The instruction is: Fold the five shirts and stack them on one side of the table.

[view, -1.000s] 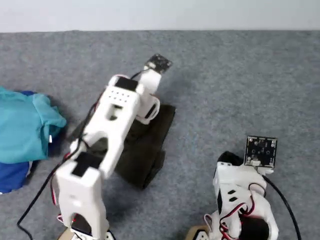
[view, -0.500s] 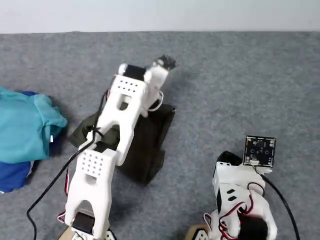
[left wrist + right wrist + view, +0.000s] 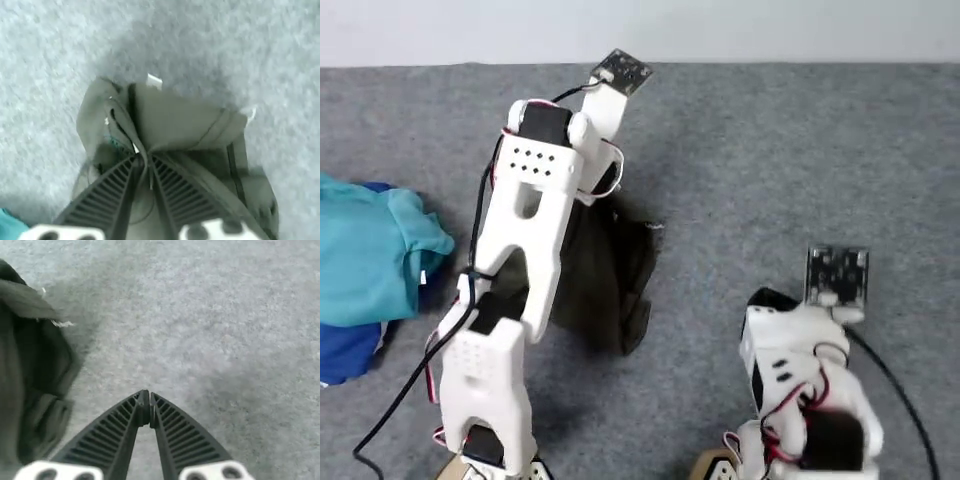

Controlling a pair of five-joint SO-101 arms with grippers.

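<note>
Fingers of the left gripper (image 3: 144, 165) pinched a fold of the dark olive shirt (image 3: 190, 125) — it lay bunched on the grey table (image 3: 800, 150). The right gripper (image 3: 149, 410), closed on nothing, hung just beside that shirt; the teal shirt (image 3: 370, 255) lay well apart from it.

A grey carpeted surface (image 3: 800, 150) meets a pale wall (image 3: 720, 30) behind.

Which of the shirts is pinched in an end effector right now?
The dark olive shirt mid-table: the left end effector is shut on its fold. The teal shirt and blue shirt beneath it lie untouched.
</note>
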